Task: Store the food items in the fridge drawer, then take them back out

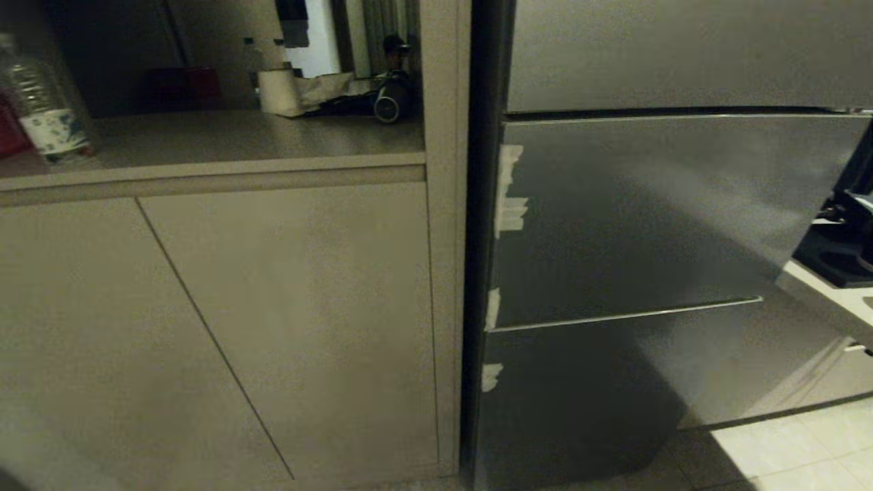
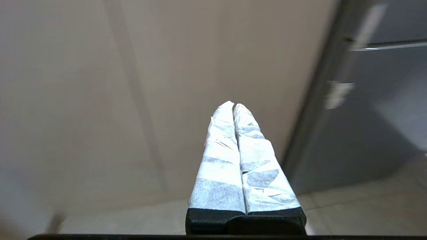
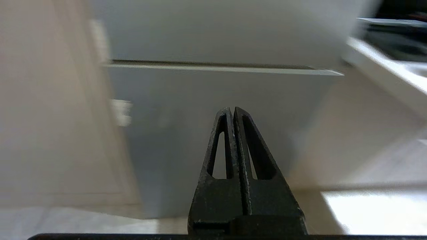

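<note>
I am facing the fridge, its dark grey fronts all closed, with a beige cabinet to its left; a post stands between the two, and pale floor tiles show at the lower right. On the surface above the cabinet doors stand a water bottle and a paper roll. The fridge drawer and the food items are nowhere in sight, so I take the drawer to be behind a closed front; where the food lies I cannot say. I judge the task has barely begun: this is the approach, before anything is opened. Neither arm shows in the head view; the left gripper, wrapped in white tape, has its jaws pressed together and empty, pointing at the cabinet door; the right gripper is likewise pressed together on nothing, aimed at the lower fridge fronts. Next I would need to square up, spread one set of jaws and find a grip on a front's edge.
</note>
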